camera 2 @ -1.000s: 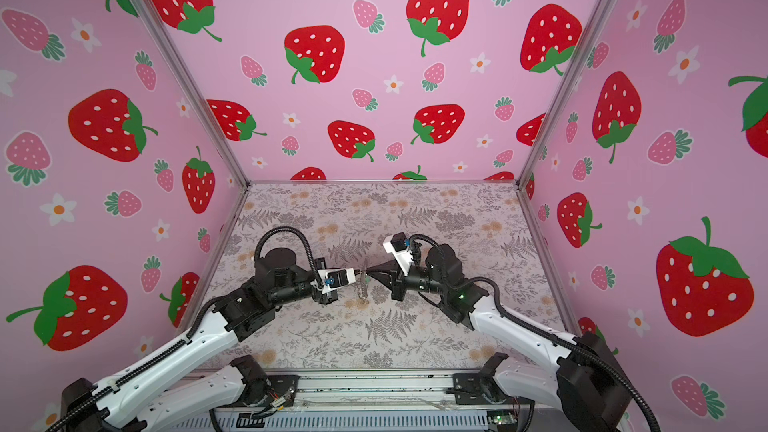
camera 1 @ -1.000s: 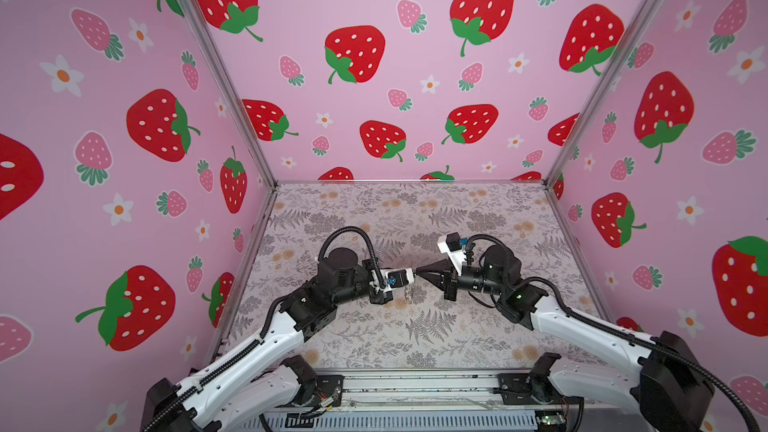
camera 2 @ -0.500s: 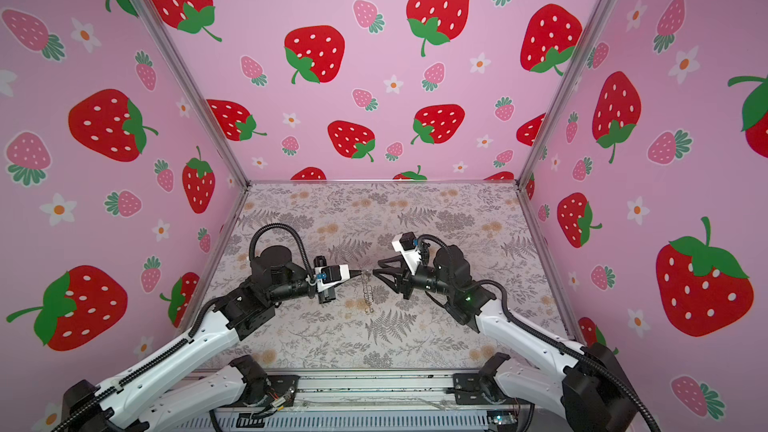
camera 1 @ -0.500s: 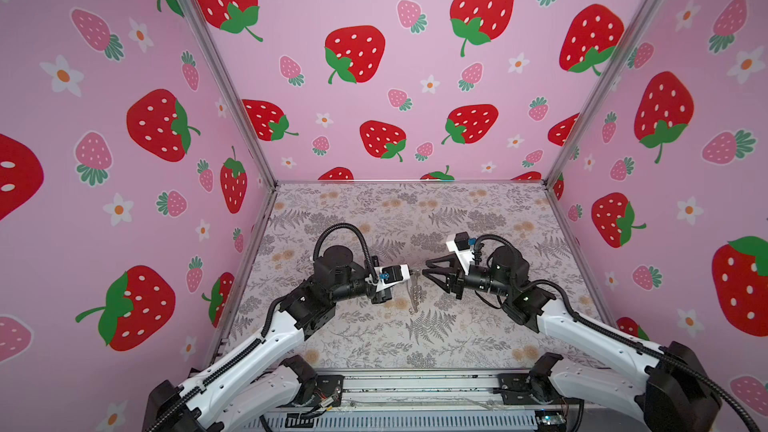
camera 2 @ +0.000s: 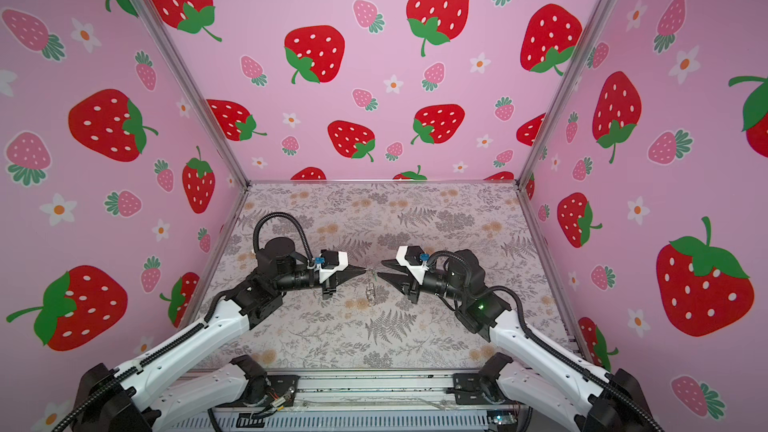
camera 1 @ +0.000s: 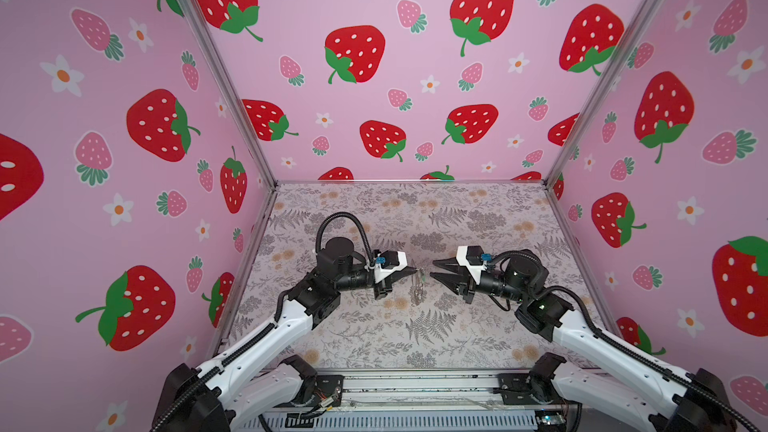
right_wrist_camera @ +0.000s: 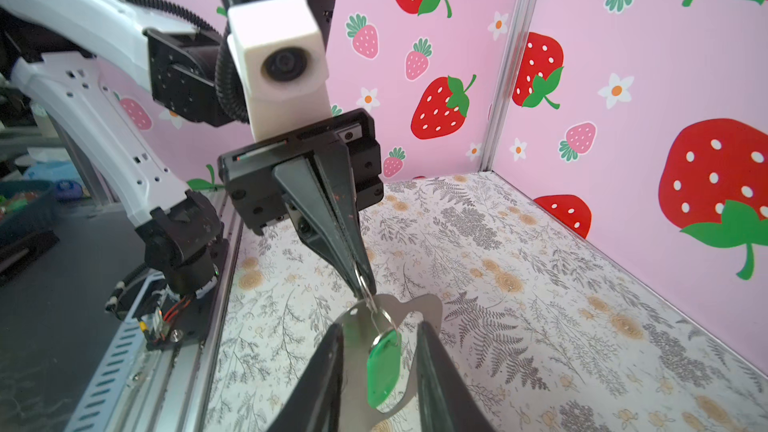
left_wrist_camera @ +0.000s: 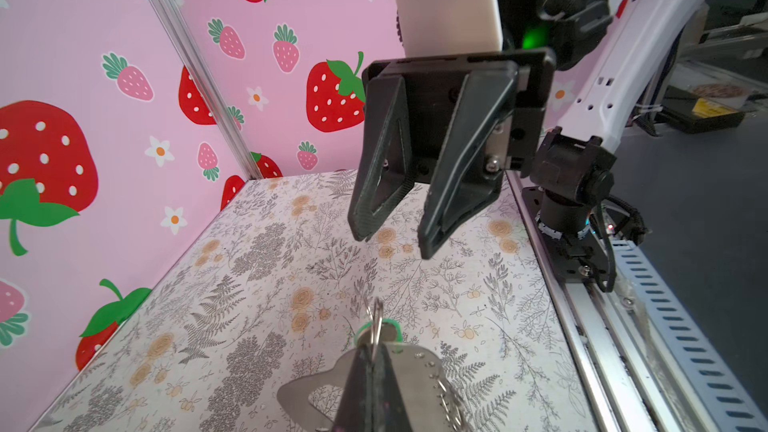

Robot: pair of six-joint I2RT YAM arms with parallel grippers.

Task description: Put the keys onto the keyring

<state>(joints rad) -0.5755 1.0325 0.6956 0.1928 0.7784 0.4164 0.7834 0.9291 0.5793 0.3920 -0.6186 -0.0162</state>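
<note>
My left pincer (right_wrist_camera: 360,282), clenched on the thin metal split ring (right_wrist_camera: 371,303), dangles the light, stiff, slippery flat silvery metal keys (right_wrist_camera: 415,309) and green oval plastic tag (right_wrist_camera: 384,361) above the floral bench's (camera 1: 457,326) middle; my released right pincer (camera 1: 432,268) nearby should, I judge, pinch a flat face.

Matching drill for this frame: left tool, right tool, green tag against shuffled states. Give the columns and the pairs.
Things:
1. left tool
2. right tool
3. green tag

States:
A. jaws apart, gripping nothing
B. hangs from the metal ring
C. shut on the metal ring

Pairs: 1-C, 2-A, 3-B
</note>
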